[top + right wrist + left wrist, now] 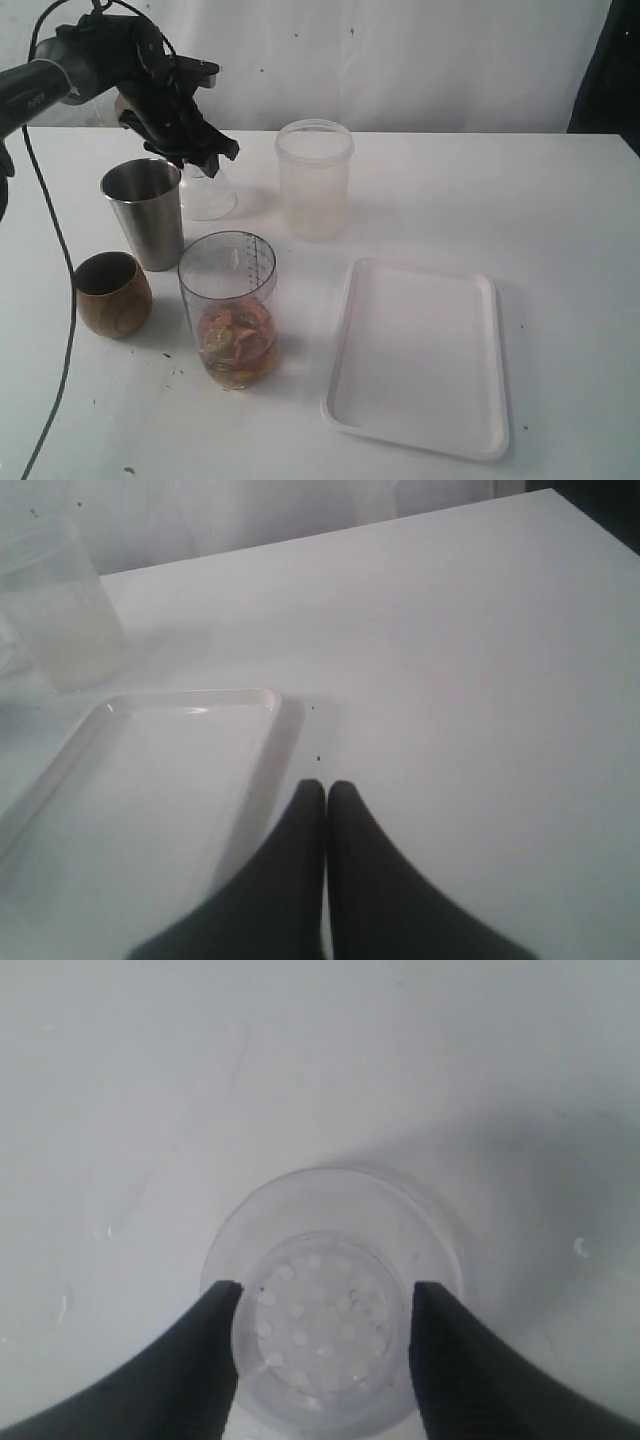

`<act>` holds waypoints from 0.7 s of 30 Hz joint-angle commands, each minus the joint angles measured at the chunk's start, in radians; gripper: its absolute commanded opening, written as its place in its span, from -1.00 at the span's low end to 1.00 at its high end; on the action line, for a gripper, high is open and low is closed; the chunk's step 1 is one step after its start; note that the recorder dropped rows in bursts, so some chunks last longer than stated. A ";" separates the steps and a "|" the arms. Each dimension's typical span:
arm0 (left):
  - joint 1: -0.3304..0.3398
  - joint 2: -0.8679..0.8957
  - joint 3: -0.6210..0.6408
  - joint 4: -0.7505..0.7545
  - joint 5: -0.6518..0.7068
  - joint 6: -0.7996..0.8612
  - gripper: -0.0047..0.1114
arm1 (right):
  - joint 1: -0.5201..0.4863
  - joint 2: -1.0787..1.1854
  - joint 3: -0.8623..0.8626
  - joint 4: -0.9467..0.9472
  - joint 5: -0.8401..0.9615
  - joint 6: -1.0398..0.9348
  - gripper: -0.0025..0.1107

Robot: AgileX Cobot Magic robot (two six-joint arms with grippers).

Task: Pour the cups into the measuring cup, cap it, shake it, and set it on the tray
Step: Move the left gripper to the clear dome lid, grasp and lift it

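On the counter (pixel 560 220), lower left of centre: measuring cup (pixel 228 300) upright, mouth open

Its long axis is vertical and its mouth points up, just left of the tray (pixel 420 360). It is clear plastic with printed graduation lines, and amber liquid with chunks fills its bottom third. At upper left the left tool (pixel 205 155) grips a clear cap (pixel 208 195). Only the left wrist view shows its fingers spread astride the cap's dimpled centre; they grip it. Only the right wrist view shows the right tool (pixel 326 792), fingers pressed together beside the tray's corner.
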 commanded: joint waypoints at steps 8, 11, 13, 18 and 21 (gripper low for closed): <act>-0.001 -0.207 -0.001 0.028 -0.015 -0.005 -0.92 | 0.005 -0.005 0.001 -0.003 -0.004 0.010 -0.96; -0.001 -0.265 -0.001 0.028 0.050 0.001 -0.92 | 0.005 -0.005 0.001 -0.003 -0.004 0.010 -0.96; -0.001 -0.300 -0.001 0.028 0.110 0.016 -0.92 | 0.005 -0.005 0.001 -0.003 -0.004 0.010 -0.96; -0.001 -0.391 -0.001 0.027 0.190 0.011 -0.92 | 0.005 -0.005 0.001 -0.003 -0.004 0.010 -0.96; -0.001 -0.448 0.028 0.012 0.190 -0.072 -0.92 | 0.005 -0.005 0.001 -0.003 -0.004 0.010 -0.96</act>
